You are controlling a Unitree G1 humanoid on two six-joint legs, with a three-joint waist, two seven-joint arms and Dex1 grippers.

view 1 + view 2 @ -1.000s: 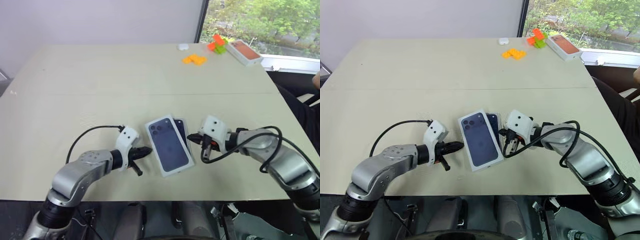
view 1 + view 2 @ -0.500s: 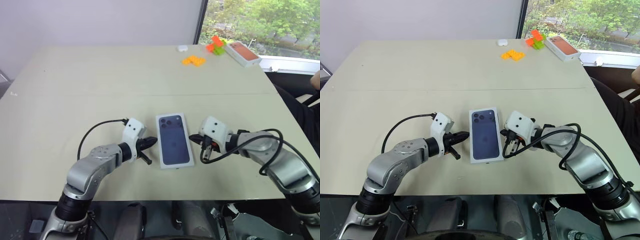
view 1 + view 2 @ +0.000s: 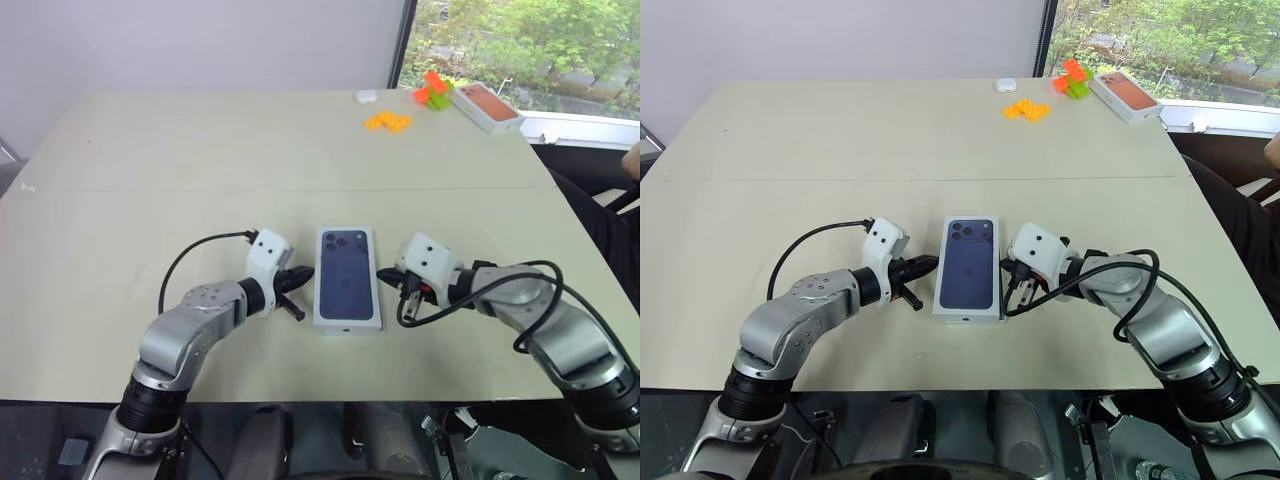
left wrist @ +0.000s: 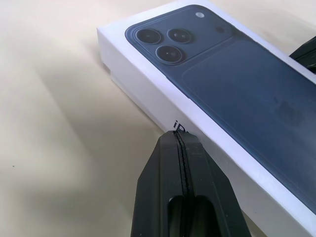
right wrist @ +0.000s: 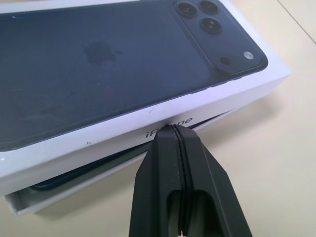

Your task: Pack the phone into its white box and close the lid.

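So the lid (image 3: 348,277) sits over the white box (image 5: 59,190) between both grippers. Left gripper (image 4: 180,136) and right gripper (image 5: 172,129) are each pressed together, tips against its long sides. Press down evenly from here, since the right side looks slightly raised. It's smooth, rigid card with square corners and a glossy navy print; the phone's probably inside.

The pale beige rectangular surface (image 3: 200,170) carries the white box (image 5: 29,200), capped by the lid (image 3: 347,278) with a printed navy phone picture, between both fingers. Well beyond the fingers lie orange blocks (image 3: 388,121), a small white object (image 3: 366,95) and an orange-topped box (image 3: 487,106).
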